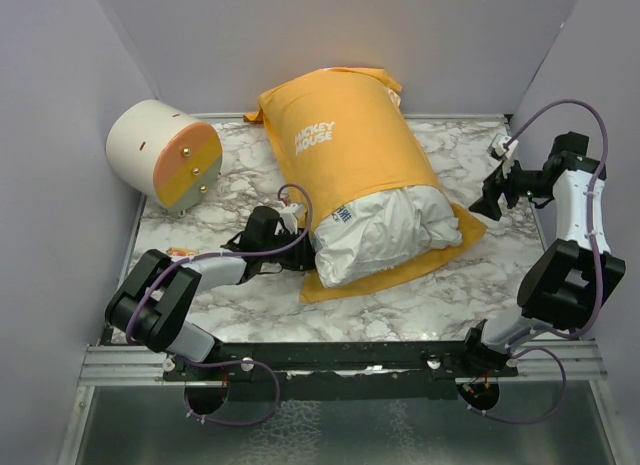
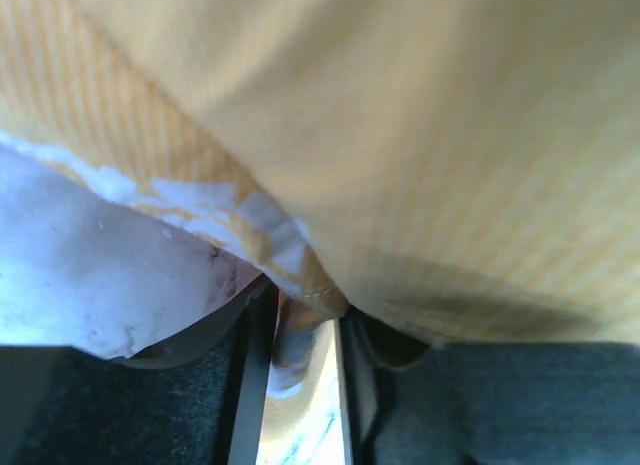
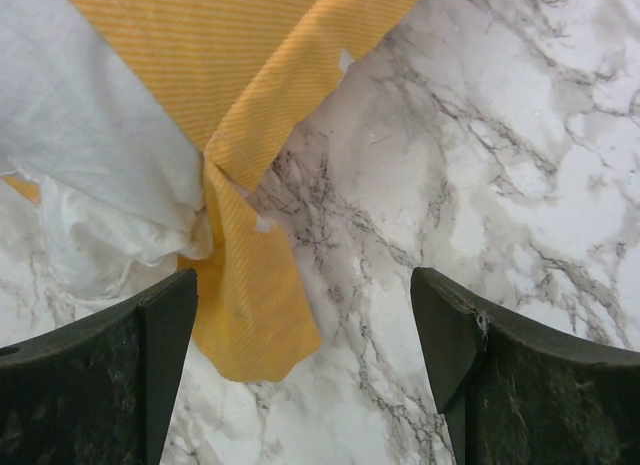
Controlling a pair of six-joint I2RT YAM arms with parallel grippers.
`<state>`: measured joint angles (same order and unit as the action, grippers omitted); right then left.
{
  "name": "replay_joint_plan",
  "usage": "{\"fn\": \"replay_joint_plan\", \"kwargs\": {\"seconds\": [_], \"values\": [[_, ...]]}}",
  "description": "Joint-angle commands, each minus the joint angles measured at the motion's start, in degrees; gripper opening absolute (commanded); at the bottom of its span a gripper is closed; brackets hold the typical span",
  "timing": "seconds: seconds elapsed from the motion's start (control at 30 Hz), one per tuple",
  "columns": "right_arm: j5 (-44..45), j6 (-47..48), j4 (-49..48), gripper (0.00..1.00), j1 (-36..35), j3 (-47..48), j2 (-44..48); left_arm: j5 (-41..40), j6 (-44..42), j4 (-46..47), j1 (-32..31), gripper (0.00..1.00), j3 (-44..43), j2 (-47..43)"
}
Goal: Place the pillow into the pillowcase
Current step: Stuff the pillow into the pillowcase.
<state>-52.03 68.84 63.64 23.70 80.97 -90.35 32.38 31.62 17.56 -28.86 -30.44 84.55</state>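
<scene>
Top: left gripper (image 1: 296,221) at pillowcase (image 1: 350,135) mouth; pillow (image 1: 385,235) mostly inside, near end bulging out.
Left wrist: jaws narrow, pinching orange hem.
Right wrist: right gripper (image 3: 302,285) spread wide over marble (image 3: 480,135), holding nothing.
Risk: thin hem slipping free if tugged over that plump end.

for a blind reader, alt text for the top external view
A white pillow lies mostly inside an orange pillowcase on a marble table, one end out. The left gripper is at the opening; the right gripper hovers open.
</scene>
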Motion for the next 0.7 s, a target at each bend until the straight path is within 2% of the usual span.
{"fn": "replay_joint_plan", "kwargs": {"seconds": [0.0, 0.03, 0.07, 0.2, 0.37, 0.53, 0.67], "values": [[1.1, 5.3, 7.7, 0.87, 0.1, 1.5, -0.8, 2.9, -0.4, 4.7, 0.5, 0.14, -1.0, 0.2], [1.3, 6.1, 8.7, 0.87, 0.1, 1.6, -0.6, 3.3, -0.3, 5.0, 0.5, 0.03, -0.8, 0.0], [1.4, 6.9, 9.5, 0.87, 0.1, 1.4, -0.3, 3.6, -0.2, 5.4, 0.6, 0.0, -0.5, -0.3], [2.6, 8.3, 9.6, 0.89, 0.1, -0.6, 0.1, 3.7, 0.2, 5.3, 0.6, 0.0, 1.2, -2.9], [4.8, 6.2, 4.1, 0.9, 0.1, -1.2, -4.1, 2.9, -0.5, 2.8, 0.6, 0.0, 2.3, -5.7], [0.7, 10.8, 8.1, 0.89, -1.1, -0.1, -9.8, 3.4, -0.3, 2.7, 0.6, 0.0, 2.5, -6.0], [1.9, 8.1, 0.2, 0.89, -3.9, -5.0, -9.0, 4.1, 0.0, 3.0, 0.5, 0.0, 2.1, -5.4]]}}
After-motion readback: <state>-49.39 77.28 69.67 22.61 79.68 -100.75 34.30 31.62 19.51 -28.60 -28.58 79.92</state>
